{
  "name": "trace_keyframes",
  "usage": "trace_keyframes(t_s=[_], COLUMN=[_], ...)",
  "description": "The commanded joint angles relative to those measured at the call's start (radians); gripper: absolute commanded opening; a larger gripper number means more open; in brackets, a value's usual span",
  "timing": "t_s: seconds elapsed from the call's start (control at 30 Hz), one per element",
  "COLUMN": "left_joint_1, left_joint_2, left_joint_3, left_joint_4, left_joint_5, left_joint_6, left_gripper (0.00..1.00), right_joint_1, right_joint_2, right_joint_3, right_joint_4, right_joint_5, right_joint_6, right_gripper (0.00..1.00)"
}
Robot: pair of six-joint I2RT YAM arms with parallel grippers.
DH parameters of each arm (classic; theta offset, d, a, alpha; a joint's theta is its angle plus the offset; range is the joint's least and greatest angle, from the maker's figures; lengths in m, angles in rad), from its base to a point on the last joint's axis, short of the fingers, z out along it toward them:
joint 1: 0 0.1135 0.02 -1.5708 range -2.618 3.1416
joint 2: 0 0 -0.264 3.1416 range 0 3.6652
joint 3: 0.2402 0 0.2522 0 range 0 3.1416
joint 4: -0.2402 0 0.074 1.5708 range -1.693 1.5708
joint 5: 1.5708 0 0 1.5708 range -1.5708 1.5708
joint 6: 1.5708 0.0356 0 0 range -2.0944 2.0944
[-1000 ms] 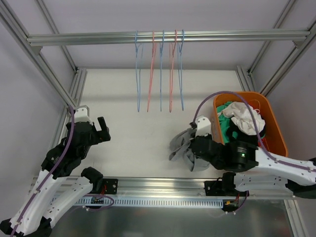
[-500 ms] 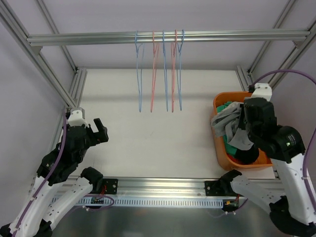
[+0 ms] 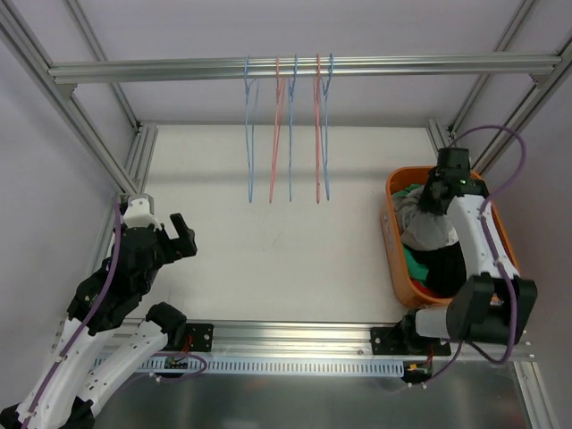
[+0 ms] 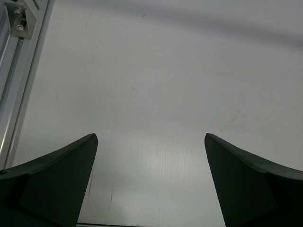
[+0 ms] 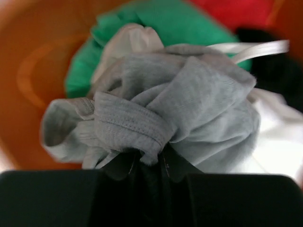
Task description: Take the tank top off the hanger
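Observation:
The grey tank top (image 5: 156, 109) is bunched up and pinched in my right gripper (image 5: 150, 158), which is shut on it over the orange basket (image 3: 391, 237). In the top view my right gripper (image 3: 431, 201) is above the basket's far end with the grey cloth (image 3: 431, 228) hanging into it. Several bare blue and red hangers (image 3: 290, 134) hang from the rail (image 3: 134, 69) at the back. My left gripper (image 3: 183, 237) is open and empty over the white table at the left; its fingers (image 4: 61, 175) show bare table between them.
The basket holds green (image 5: 156, 23), white (image 5: 279, 137), red and black clothes. Aluminium frame posts run along both sides of the table (image 3: 268, 259), and a rail crosses the near edge.
My right arm swung from the table's middle front to the right and back, carrying the grey tank top over the basket. The left arm held nearly still.

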Motion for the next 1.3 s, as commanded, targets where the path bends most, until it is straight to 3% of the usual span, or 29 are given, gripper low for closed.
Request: trace_keyframes(t_s=[0.0,0.1,0.27,0.37,0.4,0.43,0.47,0.57,0.73,0.9,0.93,1.07,1.17,1.2,1.27], left_joint_1=[0.009,0.009,0.009,0.008,0.011,0.015,0.035,0.107,0.227,0.347,0.371,0.374,0.374,0.374,0.374], left_joint_2=[-0.01,-0.005,0.003,0.004,0.006,0.007,0.01,0.024,0.082,0.144,0.148,0.13,0.119,0.113,0.078], left_joint_3=[-0.006,-0.006,-0.006,-0.006,-0.003,0.001,0.004,0.01,0.039,0.094,0.102,0.108,0.093,0.091,0.076], left_joint_4=[0.035,0.038,0.042,0.042,0.043,0.043,0.043,0.046,0.054,0.061,0.06,0.06,0.057,0.052,0.045], left_joint_5=[-0.01,0.002,0.006,0.005,0.002,0.002,0.006,0.042,0.066,0.094,0.098,0.108,0.137,0.152,0.193], left_joint_6=[0.011,0.014,0.017,0.011,0.005,0.0,-0.001,-0.01,-0.004,0.028,0.035,0.072,0.126,0.143,0.167], left_gripper=[0.98,0.99,0.99,0.99,0.99,0.99,0.99,0.99,0.99,0.99,0.99,0.99,0.99,0.99,0.99], right_joint_1=[-0.025,-0.029,-0.03,-0.039,-0.041,-0.041,-0.042,-0.042,-0.05,-0.05,-0.05,-0.047,-0.033,0.006,0.091], right_joint_2=[0.122,0.205,0.202,0.118,0.081,0.07,0.061,0.048,-0.007,-0.194,-0.226,-0.433,-0.579,-0.643,-0.706], right_joint_3=[-0.159,-0.26,-0.365,-0.334,-0.278,-0.242,-0.204,-0.051,0.077,0.083,0.083,0.04,0.043,0.058,0.065], right_joint_4=[0.187,0.265,0.33,0.299,0.279,0.224,0.201,0.097,-0.008,-0.068,-0.094,-0.135,-0.225,-0.265,-0.305], right_joint_5=[-0.082,-0.088,-0.073,-0.074,-0.074,-0.074,-0.073,-0.042,0.002,0.007,-0.052,-0.197,-0.186,-0.084,-0.064], right_joint_6=[0.102,0.143,0.182,0.18,0.176,0.16,0.151,0.117,0.097,0.059,0.027,-0.038,-0.143,-0.166,-0.199], right_gripper=[0.0,0.0,0.04,0.25,0.43,0.53,0.71,0.93,0.99,0.99,1.0,0.99,0.99,0.99,0.99])
